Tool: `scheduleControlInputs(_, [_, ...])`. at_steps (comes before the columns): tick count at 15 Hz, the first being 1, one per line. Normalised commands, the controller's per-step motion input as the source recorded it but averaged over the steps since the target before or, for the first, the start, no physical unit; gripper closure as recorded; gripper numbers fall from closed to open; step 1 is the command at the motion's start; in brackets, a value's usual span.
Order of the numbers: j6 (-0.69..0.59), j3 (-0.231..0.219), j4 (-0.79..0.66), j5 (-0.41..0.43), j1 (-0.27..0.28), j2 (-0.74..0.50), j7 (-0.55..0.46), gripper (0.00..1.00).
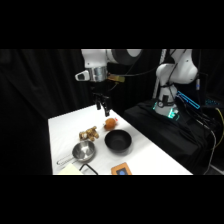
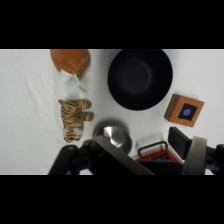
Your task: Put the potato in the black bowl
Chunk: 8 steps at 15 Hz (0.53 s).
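The potato (image 1: 110, 123), a smooth orange-tan lump, lies on the white table just behind the black bowl (image 1: 118, 142). In the wrist view the potato (image 2: 70, 60) is at the top left and the black bowl (image 2: 140, 78), with nothing in it, sits to its right. My gripper (image 1: 103, 106) hangs open above the table, a little behind and left of the potato, and holds nothing. Its black linkage and fingers rise from the bottom of the wrist view, where the gripper (image 2: 149, 145) is well away from the potato.
A striped brown-yellow toy (image 2: 75, 118) lies below the potato, beside a shiny steel pan (image 2: 112, 137). A brown box with a blue spot (image 2: 184, 110) sits right of the bowl. A red and black object (image 2: 152, 150) lies near the fingers. Table edge (image 1: 145, 131) runs close behind the bowl.
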Motion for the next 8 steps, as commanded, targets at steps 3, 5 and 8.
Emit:
scheduleControlInputs(3, [0.05, 0.000, -0.03, 0.013, -0.052, 0.00, -0.06, 0.00])
scheduleControlInputs(5, [0.12, -0.052, -0.09, 0.016, -0.108, -0.01, -0.14, 0.00])
scheduleControlInputs(8, [0.15, -0.079, -0.13, 0.035, -0.132, -0.04, -0.18, 0.00])
